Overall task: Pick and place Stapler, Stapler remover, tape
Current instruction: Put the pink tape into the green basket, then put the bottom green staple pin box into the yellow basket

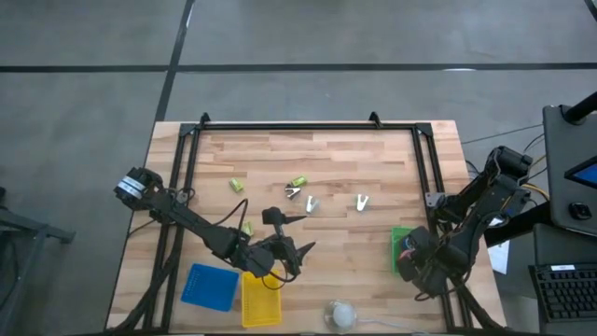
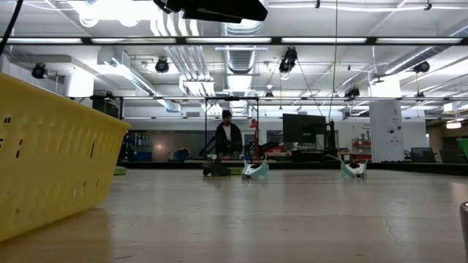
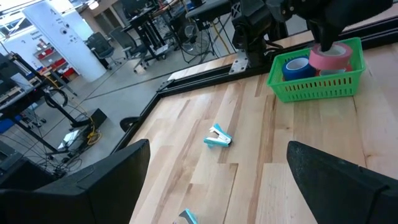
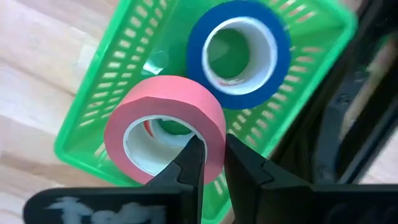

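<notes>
Right wrist view, closest first: right end effector (image 4: 209,155) is pinched on the wall of a pink tape roll (image 4: 165,127), one finger inside the ring's open centre and one outside. That roll hangs tilted over the green basket (image 4: 99,106), which sits at the right edge of the counter (image 1: 326,159). Blue tape roll (image 4: 239,53) lies flat in the basket, just beyond the pink one, touching or nearly so

Left wrist view: left end effector (image 3: 217,186) is wide open and holds nothing, fingers (image 3: 93,186) spread, above the wood at front centre. Across the counter it sees the same green basket with both rolls, right arm above them

High view, front edge: blue basket (image 1: 209,286) and yellow basket (image 1: 260,301) side by side just beside the left end effector, and a whitish round thing (image 1: 341,314) to their right, can't tell what it is

Mid counter: two pale staple removers (image 1: 361,202) and a dark one roughly in a row, two yellow-green items (image 1: 298,181) behind them, a third near the left arm; too small to identify

Low view: yellow basket wall fills the near left, removers farther back, a person (image 2: 228,135) in the room beyond
</notes>
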You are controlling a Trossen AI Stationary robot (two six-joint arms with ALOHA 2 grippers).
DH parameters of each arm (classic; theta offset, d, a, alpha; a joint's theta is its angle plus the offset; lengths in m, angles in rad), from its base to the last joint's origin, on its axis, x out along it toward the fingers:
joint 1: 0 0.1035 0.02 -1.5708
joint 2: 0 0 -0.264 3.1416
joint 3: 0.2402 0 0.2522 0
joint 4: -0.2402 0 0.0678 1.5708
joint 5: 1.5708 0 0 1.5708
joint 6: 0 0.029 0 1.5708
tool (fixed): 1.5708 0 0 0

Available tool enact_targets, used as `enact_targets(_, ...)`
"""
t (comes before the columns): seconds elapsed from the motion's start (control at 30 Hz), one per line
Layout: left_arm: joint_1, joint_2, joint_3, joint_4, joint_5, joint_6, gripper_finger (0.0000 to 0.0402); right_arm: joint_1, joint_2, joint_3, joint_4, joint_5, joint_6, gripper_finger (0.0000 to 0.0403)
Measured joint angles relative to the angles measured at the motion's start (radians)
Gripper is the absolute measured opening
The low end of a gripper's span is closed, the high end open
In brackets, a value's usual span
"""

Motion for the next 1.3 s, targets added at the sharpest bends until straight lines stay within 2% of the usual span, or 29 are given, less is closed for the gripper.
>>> enact_targets(0.33,0.000,0.000,0.000,0.000,0.000,0.000,0.0381,0.000,0.000,-0.026,0.058,-0.017,-0.010,0.0058)
enact_targets(0.43,0.000,0.000,0.000,0.000,0.000,0.000,0.0381,-0.001,0.000,-0.025,0.066,-0.018,-0.015,0.0086)
enact_targets(0.67,0.000,0.000,0.000,0.000,0.000,-0.001,0.0381,-0.001,-0.001,-0.025,0.049,-0.019,-0.019,0.0177)
enact_targets(0.83,0.000,0.000,-0.001,-0.005,0.000,-0.002,0.0381,0.000,-0.004,-0.024,0.042,-0.017,-0.020,0.0210)
enact_targets(1.0,0.000,0.000,-0.001,-0.069,-0.006,-0.042,0.0381,0.000,-0.004,-0.024,0.048,0.040,-0.028,0.0217)
enact_targets(1.17,0.017,0.001,-0.001,-0.156,-0.017,-0.143,0.0381,0.000,-0.005,-0.006,0.039,0.048,-0.042,0.0210)
enact_targets(1.3,0.027,0.000,-0.001,-0.267,-0.018,-0.251,0.0381,0.000,-0.005,0.035,0.036,0.109,-0.058,0.0204)
